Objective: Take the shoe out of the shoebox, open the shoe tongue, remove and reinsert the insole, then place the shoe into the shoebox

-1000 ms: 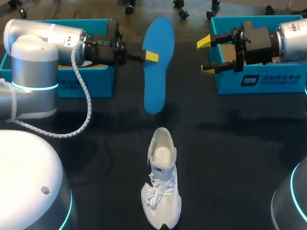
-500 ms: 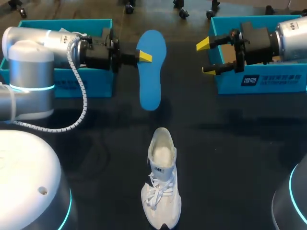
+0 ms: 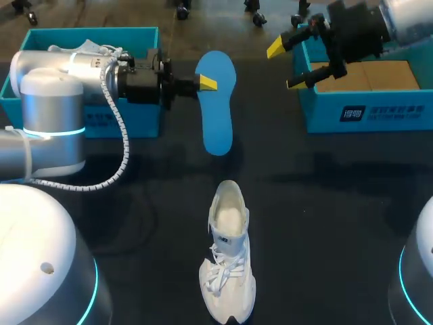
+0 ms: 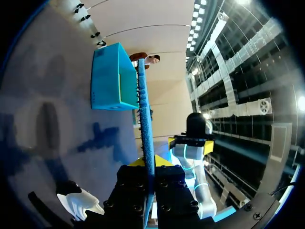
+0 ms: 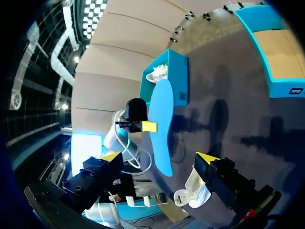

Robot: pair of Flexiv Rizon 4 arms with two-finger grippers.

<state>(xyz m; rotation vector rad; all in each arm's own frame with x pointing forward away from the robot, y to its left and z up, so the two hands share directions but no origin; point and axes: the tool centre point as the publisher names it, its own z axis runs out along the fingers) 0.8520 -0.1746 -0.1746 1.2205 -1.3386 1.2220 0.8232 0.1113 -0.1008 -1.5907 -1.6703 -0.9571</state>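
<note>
insole (image 3: 218,115) clamped by its edge in left claw (image 3: 206,82), up off the dark counter (image 3: 325,203). right claw (image 3: 285,66) wide open at right box (image 3: 379,112) edge. shoe (image 3: 228,254) upright on counter, centre, apart from insole.

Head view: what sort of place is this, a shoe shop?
Probably a robot lab, not a shop: two robot arms hang over a dark table; the left arm's fingers hold a blue insole; a white shoe and two teal shoeboxes rest there.
</note>
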